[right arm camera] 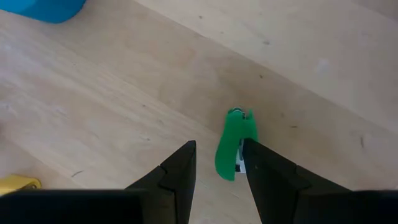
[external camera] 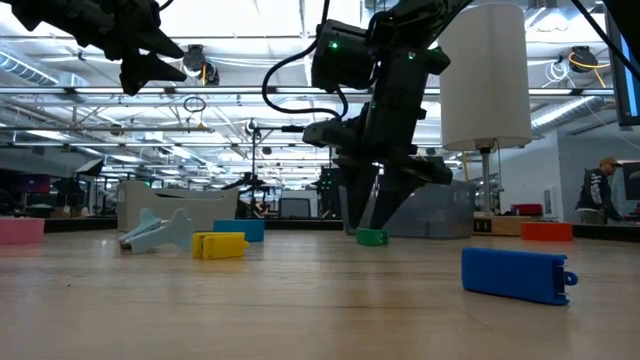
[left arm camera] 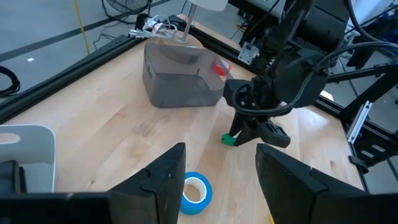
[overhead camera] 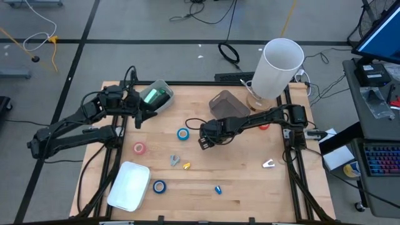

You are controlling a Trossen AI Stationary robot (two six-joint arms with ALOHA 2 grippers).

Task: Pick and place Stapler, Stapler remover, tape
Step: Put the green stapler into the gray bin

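One risk | your right pincer [right arm camera: 217, 165], spread astride the green stapler [right arm camera: 235, 144], sits off-centre | closing could flick it toward 12 o'clock

Place: robotics lab | evidence: open ceiling trusses [external camera: 250, 95] (industrial), floor cables [overhead camera: 212, 12], workstation keyboard [overhead camera: 380, 159]

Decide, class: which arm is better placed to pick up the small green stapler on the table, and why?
The right. Its gripper hangs directly over the green stapler, open fingers straddling it. The left gripper hovers apart near the table's left edge, by the clear bin, open and holding nothing.
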